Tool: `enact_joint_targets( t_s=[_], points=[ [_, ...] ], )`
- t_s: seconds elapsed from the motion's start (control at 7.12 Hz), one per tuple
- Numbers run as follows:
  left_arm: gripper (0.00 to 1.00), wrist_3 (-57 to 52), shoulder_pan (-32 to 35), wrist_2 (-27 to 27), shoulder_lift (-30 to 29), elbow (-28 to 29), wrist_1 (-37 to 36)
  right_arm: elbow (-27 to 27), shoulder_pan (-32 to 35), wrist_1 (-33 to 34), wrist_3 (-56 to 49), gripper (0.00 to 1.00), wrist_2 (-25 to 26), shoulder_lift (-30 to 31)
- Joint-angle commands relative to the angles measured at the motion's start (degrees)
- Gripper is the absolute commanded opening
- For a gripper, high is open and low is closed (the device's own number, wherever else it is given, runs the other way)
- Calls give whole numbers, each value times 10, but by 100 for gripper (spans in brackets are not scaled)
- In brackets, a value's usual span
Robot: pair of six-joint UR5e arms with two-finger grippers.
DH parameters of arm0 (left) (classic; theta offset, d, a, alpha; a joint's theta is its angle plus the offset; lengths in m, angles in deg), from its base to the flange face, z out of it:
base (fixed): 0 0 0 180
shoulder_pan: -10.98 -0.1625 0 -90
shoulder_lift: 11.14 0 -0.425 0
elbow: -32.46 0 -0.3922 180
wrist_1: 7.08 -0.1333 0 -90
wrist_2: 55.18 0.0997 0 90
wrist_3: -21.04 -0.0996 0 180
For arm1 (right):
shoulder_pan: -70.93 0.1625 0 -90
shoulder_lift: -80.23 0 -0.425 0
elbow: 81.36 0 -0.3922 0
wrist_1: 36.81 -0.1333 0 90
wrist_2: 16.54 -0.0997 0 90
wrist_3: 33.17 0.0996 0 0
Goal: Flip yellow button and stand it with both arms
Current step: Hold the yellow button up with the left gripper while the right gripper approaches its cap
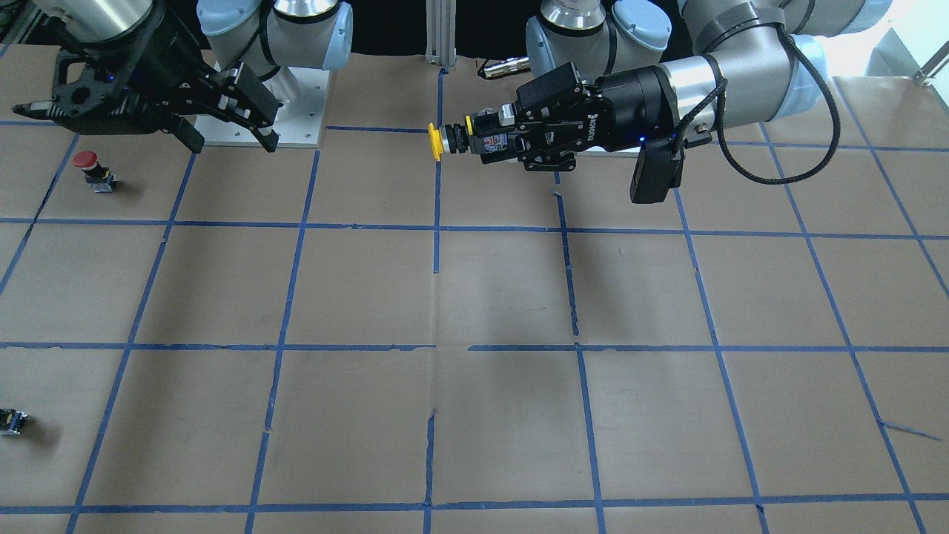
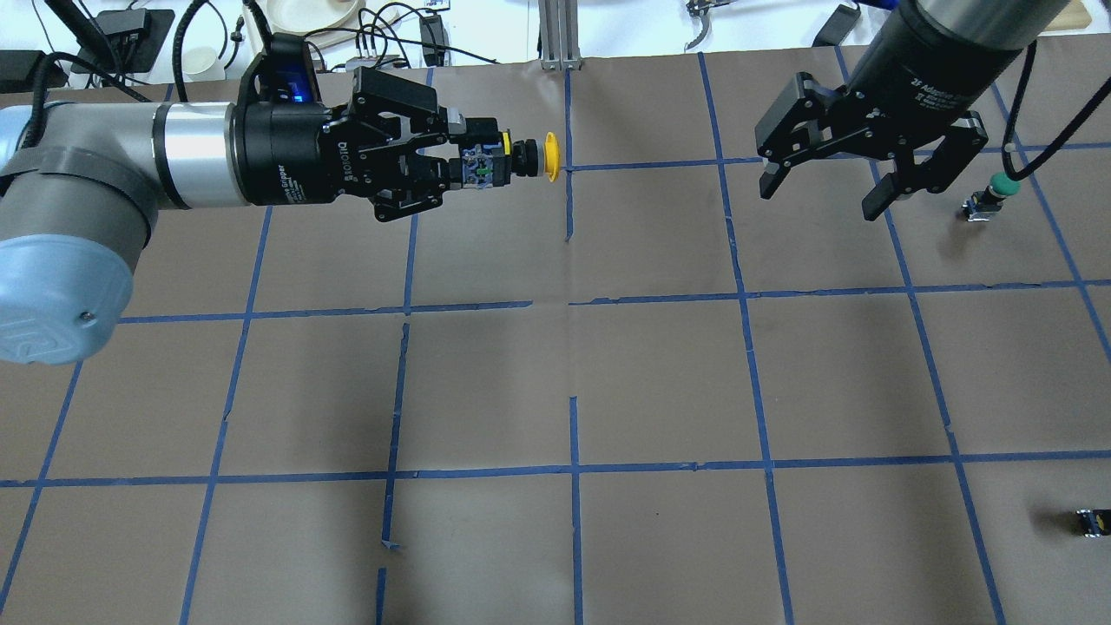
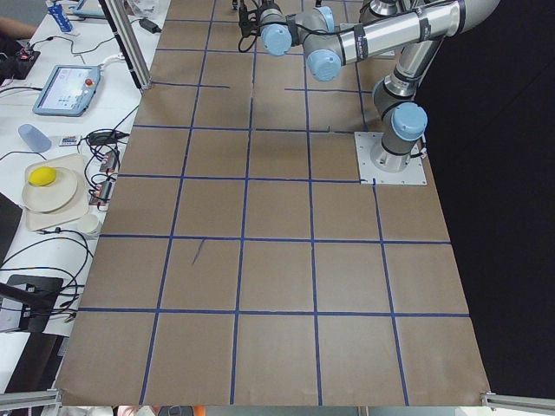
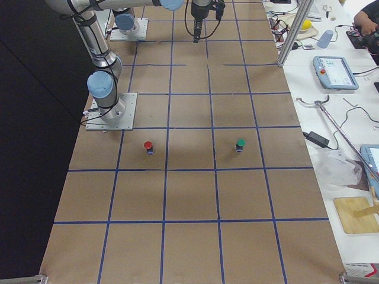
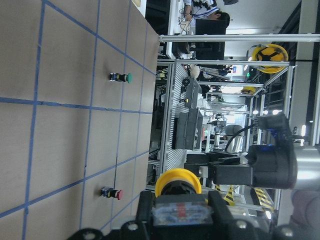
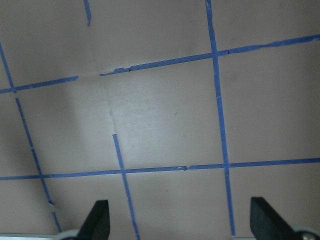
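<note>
My left gripper is shut on the blocky body of the yellow button and holds it level in the air above the table, with the cap pointing toward my right arm. The front view shows the same grip, with the button's cap facing out. In the left wrist view the yellow cap sticks out past the fingers. My right gripper hangs open and empty above the table, apart from the button. Its fingers frame bare table in the right wrist view.
A red-capped button and a green-capped button stand on the table on my right side. The red-capped button's dark body shows at the top view's right edge. Blue tape gridlines cross the brown table.
</note>
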Motion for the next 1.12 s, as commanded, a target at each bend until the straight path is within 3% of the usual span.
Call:
enact_joint_targets(
  t_s=[0.0, 0.56, 0.7, 0.98],
  points=[
    [26, 23, 11, -25, 1, 0, 2, -15, -52, -64, 14, 99, -154, -2],
    [25, 31, 31, -46, -3, 0, -1, -36, -54, -66, 265, 99, -402, 2],
    [25, 31, 31, -46, -4, 0, -1, -35, -50, -59, 331, 99, -441, 4],
    [25, 30, 32, -46, -4, 1, -1, -40, 3, 14, 415, 99, -443, 2]
  ],
)
